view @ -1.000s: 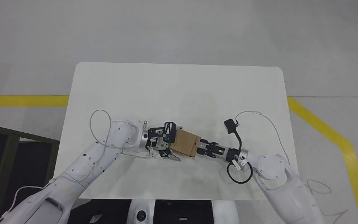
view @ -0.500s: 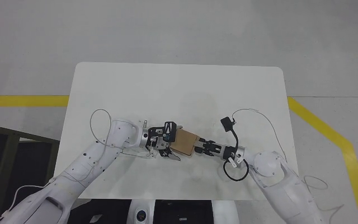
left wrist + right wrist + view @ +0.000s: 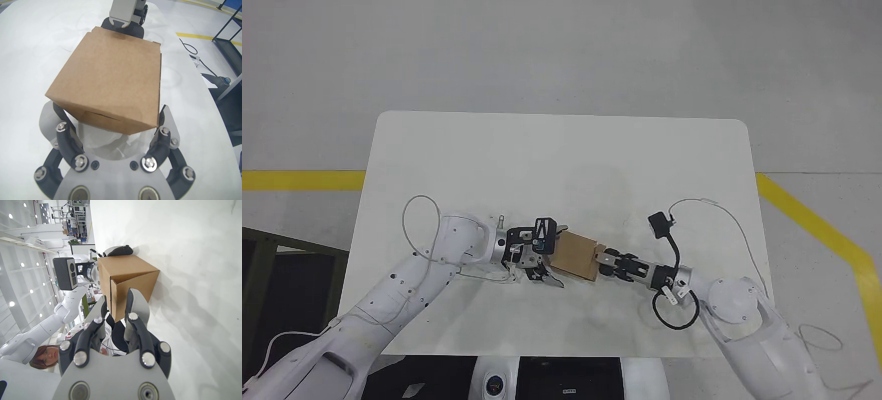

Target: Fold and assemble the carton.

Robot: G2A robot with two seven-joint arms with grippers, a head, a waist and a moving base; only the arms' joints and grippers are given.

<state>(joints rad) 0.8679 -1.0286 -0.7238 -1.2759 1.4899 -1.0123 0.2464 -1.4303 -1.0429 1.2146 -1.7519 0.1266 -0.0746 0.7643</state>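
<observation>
The brown carton [image 3: 572, 256] lies on the white table [image 3: 542, 150] near its front edge, between both grippers. In the left wrist view the carton [image 3: 113, 75] shows a closed top panel and a tucked end. My left gripper [image 3: 110, 110] is shut on that near end, one finger at each side. The carton [image 3: 124, 266] turns an end with a gap along one flap toward my right gripper [image 3: 116, 298], which is partly open around the flap edge, one finger to each side. From above, the left gripper [image 3: 545, 252] and right gripper [image 3: 599, 263] are at opposite ends.
A dark shelf frame [image 3: 228, 62] and a cable on the floor stand beyond the table's edge. White tabletop stretches wide behind and to both sides of the carton.
The right forearm and its wrist camera swung inward, then back out, while the gripper stayed at the carton's end. The carton and left arm have not moved.
</observation>
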